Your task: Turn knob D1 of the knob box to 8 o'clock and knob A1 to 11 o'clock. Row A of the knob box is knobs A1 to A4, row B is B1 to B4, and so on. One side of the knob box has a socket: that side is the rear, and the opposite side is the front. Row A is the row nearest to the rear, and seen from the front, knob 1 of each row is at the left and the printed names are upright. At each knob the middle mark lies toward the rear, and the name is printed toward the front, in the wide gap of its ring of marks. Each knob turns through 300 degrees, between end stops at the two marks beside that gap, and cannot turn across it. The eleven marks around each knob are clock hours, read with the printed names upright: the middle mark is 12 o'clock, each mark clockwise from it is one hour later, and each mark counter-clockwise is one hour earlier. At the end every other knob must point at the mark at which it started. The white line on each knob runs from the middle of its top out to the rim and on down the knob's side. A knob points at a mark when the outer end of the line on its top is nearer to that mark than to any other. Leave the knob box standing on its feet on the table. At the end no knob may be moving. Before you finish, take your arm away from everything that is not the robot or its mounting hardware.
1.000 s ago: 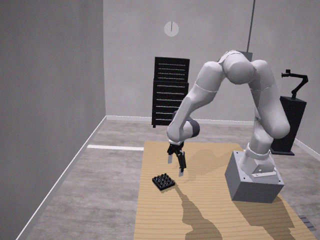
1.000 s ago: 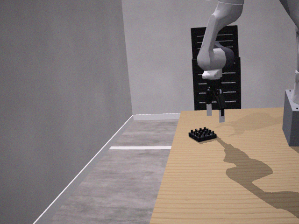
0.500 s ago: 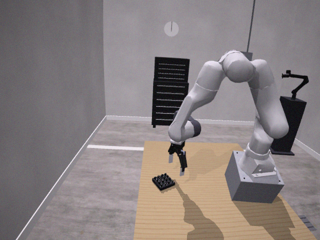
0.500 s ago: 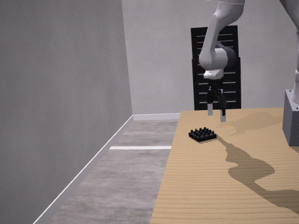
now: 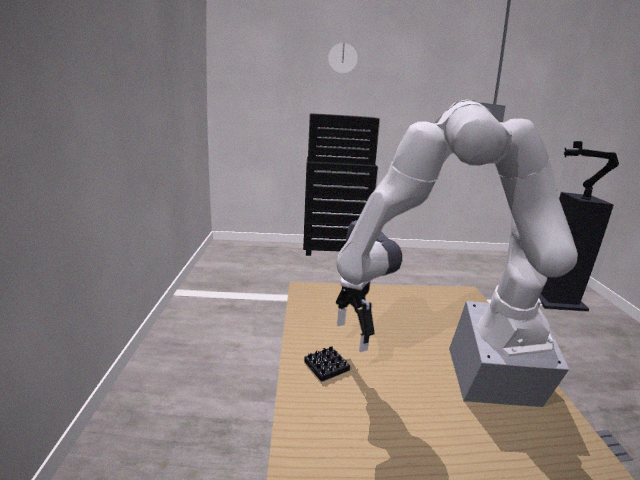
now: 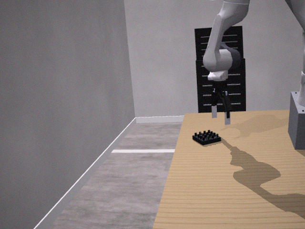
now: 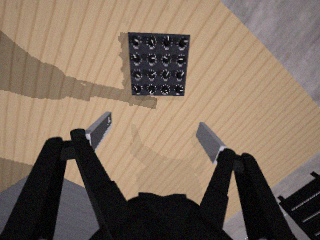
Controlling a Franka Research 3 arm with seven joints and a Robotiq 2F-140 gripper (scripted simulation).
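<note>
The surface [image 5: 320,439] [image 6: 197,197] [image 7: 75,45] runs beneath the gripper [image 5: 352,338] [image 6: 220,121] [image 7: 156,131], under its fingers and out past them. The main risk at this scale is a low sweep: should the arm come down before it has travelled far enough sideways, a fingertip could strike the box's edge and slide or tip it off its feet.

The knob box [image 5: 329,363] [image 6: 206,139] [image 7: 159,64] sits on the surface below the gripper and off to one side, beyond the gap between the fingers in the wrist view, well apart from both of them. It is small and probably light, so a twist with a firm grip may turn the whole box rather than one knob.

The gripper is released, its fingers spread wide with nothing between them. Lowered this wide over the box, the fingers would likely land on neighbouring knobs and upset settings that must be kept; they probably need narrowing first.

Smallest are the knobs, four rows of four, closely set. Their white lines and names are too small to read here, and the socket cannot be made out, so mistaking the rear side would lead to the wrong corner for A1 or D1.
</note>
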